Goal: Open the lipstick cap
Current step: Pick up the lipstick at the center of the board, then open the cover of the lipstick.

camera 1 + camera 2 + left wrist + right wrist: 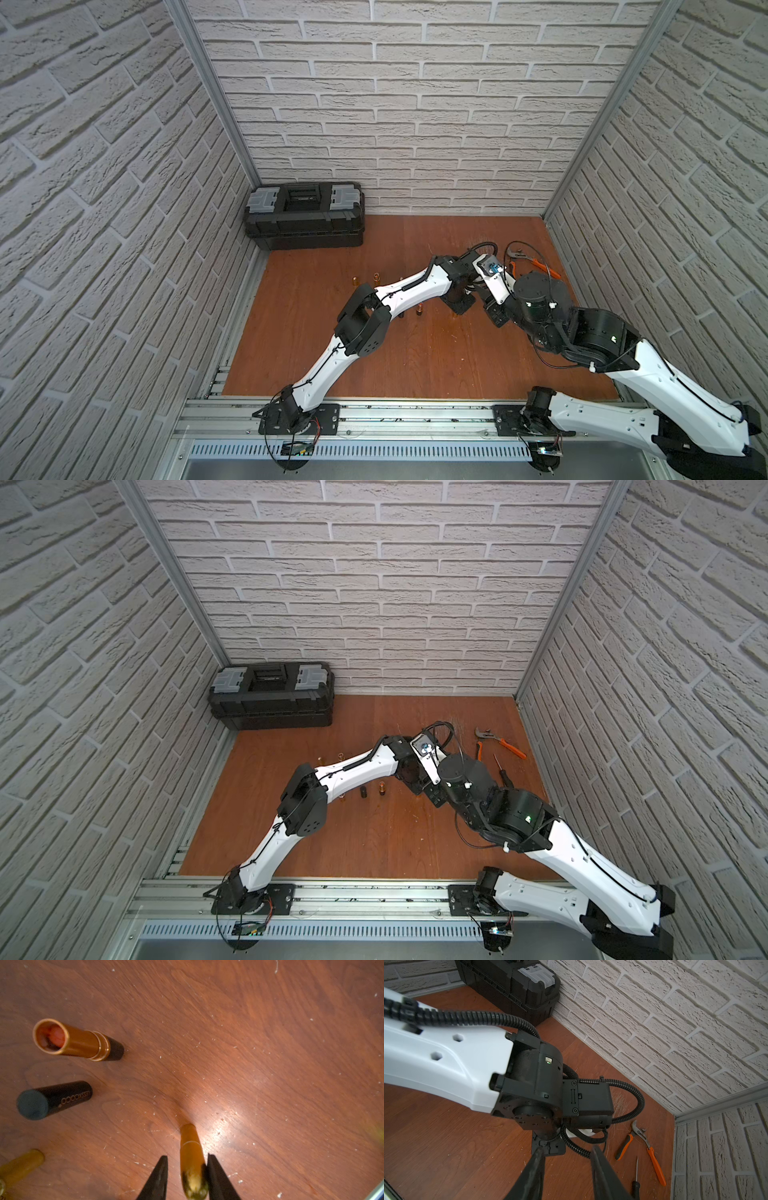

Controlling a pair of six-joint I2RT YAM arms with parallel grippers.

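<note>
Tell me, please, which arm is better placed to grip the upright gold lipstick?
Left. The left gripper straddles the lipstick, one finger touching it. The right gripper is open and empty, with the left arm in front of it and no lipstick in its view.

1. Robot-lab test cell dressed up as a workshop.
2. Walls: white faux-brick panels (pixel 415 104) on 3 sides, held in bare alu corner posts (pixel 212 91).
3. Wood-grain tabletop (pixel 415 353) w/ slotted alu rail (pixel 415 411) along the front; left arm (pixel 332 365) & right arm (pixel 665 395) are bolted to it.
4. Workshop props: black toolbox (pixel 305 218) in the back corner; orange-handled pliers (pixel 511 748) & screwdriver (pixel 505 776) lie near the right-hand wall.
</note>
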